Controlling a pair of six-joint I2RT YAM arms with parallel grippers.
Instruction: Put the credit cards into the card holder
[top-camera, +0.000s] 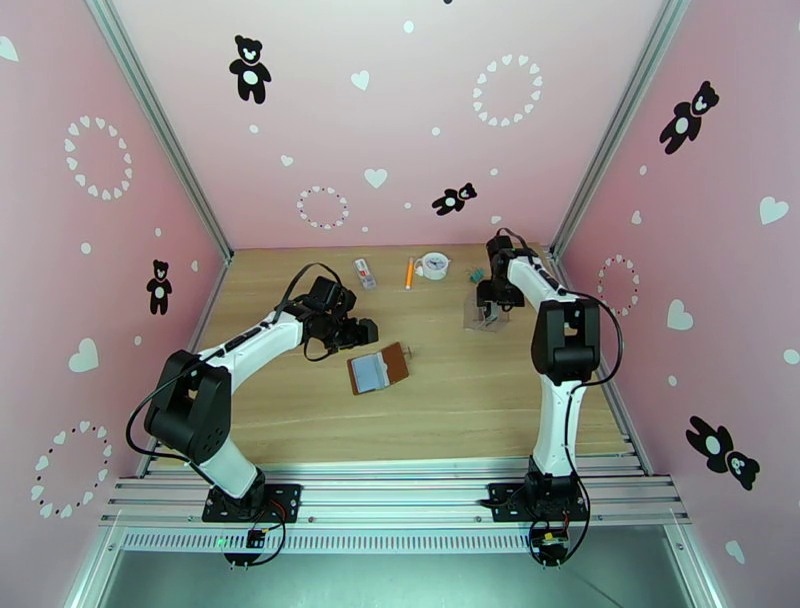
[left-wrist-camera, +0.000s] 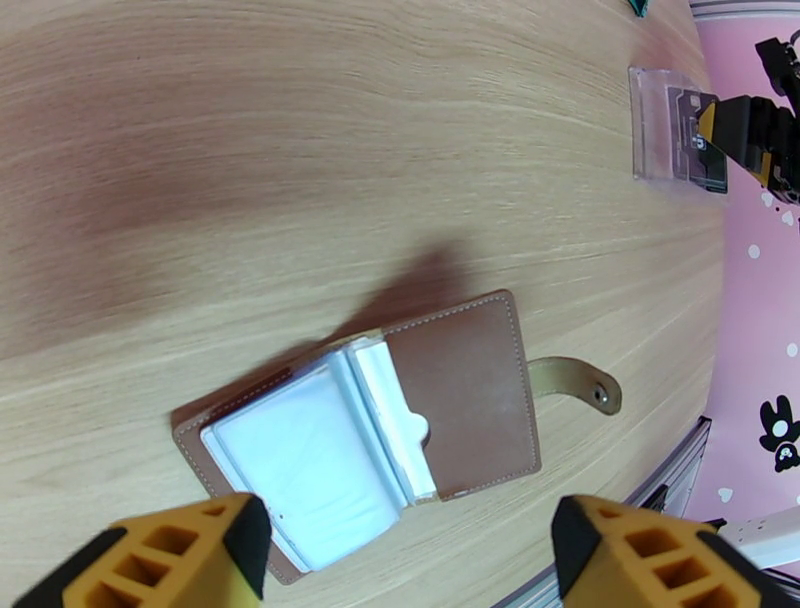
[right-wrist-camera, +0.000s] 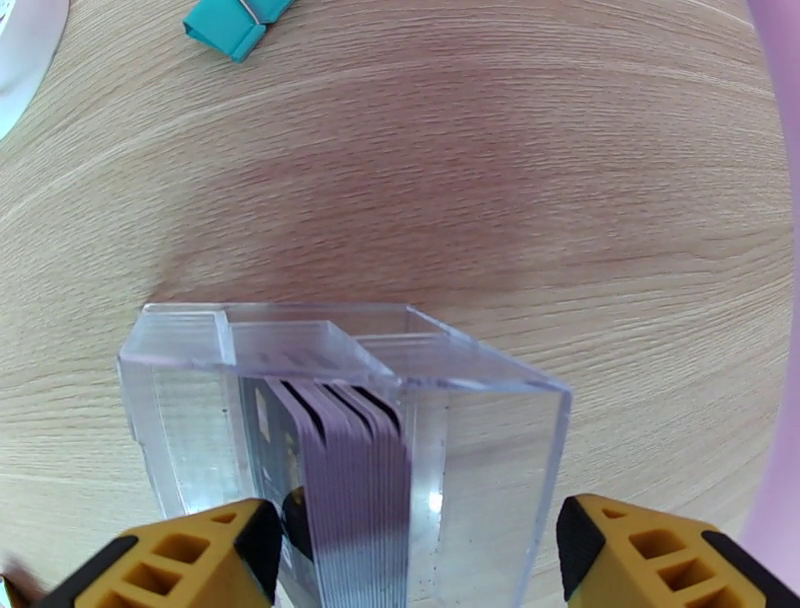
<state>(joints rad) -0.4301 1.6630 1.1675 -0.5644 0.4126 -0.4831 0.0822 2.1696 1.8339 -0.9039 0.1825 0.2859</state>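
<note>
The brown card holder lies open on the table's middle, its pale inner pockets up and its snap tab sticking out to one side. My left gripper hovers just behind and left of it, open, and the card holder shows between the yellow fingertips. Several grey and dark credit cards stand on edge in a clear plastic box at the right. Right over that box my right gripper hangs open, its fingers spread to either side of the box.
Along the back of the table lie a white-and-red packet, an orange pen, a round white object and a teal clip. Pink walls close in the table on three sides.
</note>
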